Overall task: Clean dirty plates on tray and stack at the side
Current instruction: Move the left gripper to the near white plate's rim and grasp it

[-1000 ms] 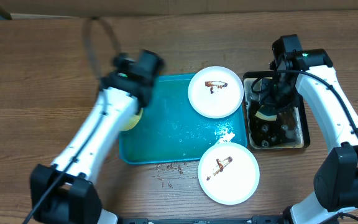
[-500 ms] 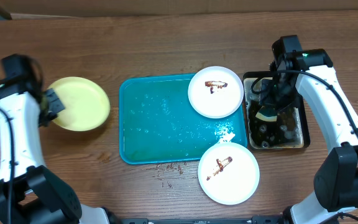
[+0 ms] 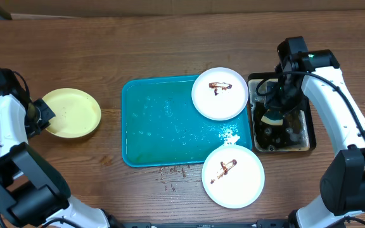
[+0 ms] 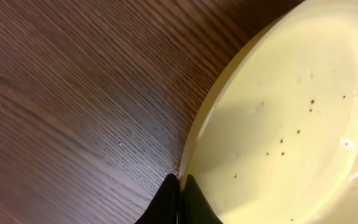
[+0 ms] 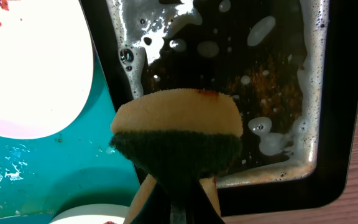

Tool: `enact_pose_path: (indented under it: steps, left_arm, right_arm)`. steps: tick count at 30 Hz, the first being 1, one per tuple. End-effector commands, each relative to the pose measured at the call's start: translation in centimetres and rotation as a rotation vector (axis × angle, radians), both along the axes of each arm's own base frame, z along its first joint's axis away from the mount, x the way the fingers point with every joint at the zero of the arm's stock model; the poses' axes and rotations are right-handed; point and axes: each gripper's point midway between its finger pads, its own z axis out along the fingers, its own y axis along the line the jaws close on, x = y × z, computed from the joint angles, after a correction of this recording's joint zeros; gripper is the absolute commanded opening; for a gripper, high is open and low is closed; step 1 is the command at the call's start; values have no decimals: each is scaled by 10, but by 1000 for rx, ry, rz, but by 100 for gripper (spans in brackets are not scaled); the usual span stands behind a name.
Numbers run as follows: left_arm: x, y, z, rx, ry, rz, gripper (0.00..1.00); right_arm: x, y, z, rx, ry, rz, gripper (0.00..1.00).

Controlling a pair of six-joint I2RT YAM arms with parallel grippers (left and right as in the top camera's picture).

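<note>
The pale yellow-green plate (image 3: 73,113) is held above the wood left of the teal tray (image 3: 163,126). My left gripper (image 3: 40,117) is shut on its left rim; the wrist view shows the plate (image 4: 291,118) pinched between the fingers (image 4: 180,186). One white plate (image 3: 219,93) with a brown smear sits on the tray's back right corner. Another smeared white plate (image 3: 232,175) lies across the tray's front right edge. My right gripper (image 3: 273,113) is shut on a yellow-and-green sponge (image 5: 176,130) above the black basin (image 5: 328,93).
The black-rimmed basin (image 3: 312,130) of brown foamy water stands right of the tray. Crumbs (image 3: 173,171) lie on the wood in front of the tray. White foam (image 3: 229,135) sits on the tray's right side.
My left arm swung from the tray far out to the left, carrying the yellow-green plate, and is now lowering it toward the wood. The right arm has not moved.
</note>
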Motion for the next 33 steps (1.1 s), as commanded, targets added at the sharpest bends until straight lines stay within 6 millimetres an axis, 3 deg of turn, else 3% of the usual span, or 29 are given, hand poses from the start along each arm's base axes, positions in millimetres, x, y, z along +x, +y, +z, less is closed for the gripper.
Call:
enact_pose_path:
  steps: [1, 2, 3, 9, 10, 12, 15, 20, 26, 30, 33]
  left_arm:
    - [5, 4, 1, -10, -20, -4, 31]
    - [9, 1, 2, -31, -40, -10, 41]
    - [11, -3, 4, -52, -57, -15, 44]
    - [36, -49, 24, -211, -195, -141, 53]
    - [48, -75, 37, -253, -250, -239, 56]
    - [58, -106, 49, -290, -288, -357, 57]
    - [66, -165, 56, -342, -292, -555, 58]
    - [49, -262, 47, -408, -170, -823, 55]
    - [25, -362, 43, -440, -109, -1100, 62]
    - [5, -413, 42, -424, -96, -1260, 63]
    - [-5, -437, 37, -370, -81, -1346, 65]
  right_arm:
    - [0, 2, 13, 10, -39, 3, 4]
    - [0, 2, 13, 10, -38, 3, 4]
    - [-1, 1, 13, 9, -35, 3, 4]
    - [1, -8, 16, 42, -44, -65, 4]
    - [2, -18, 18, 42, -51, -93, 4]
    - [1, -28, 20, 42, -54, -123, 4]
    - [-2, -41, 21, 41, -46, -163, 4]
    - [-2, -44, 21, 68, -47, -162, 4]
    - [-1, -44, 21, 68, -50, -161, 4]
    - [-1, -44, 21, 68, -50, -161, 4]
    - [-1, -44, 21, 68, -50, -161, 4]
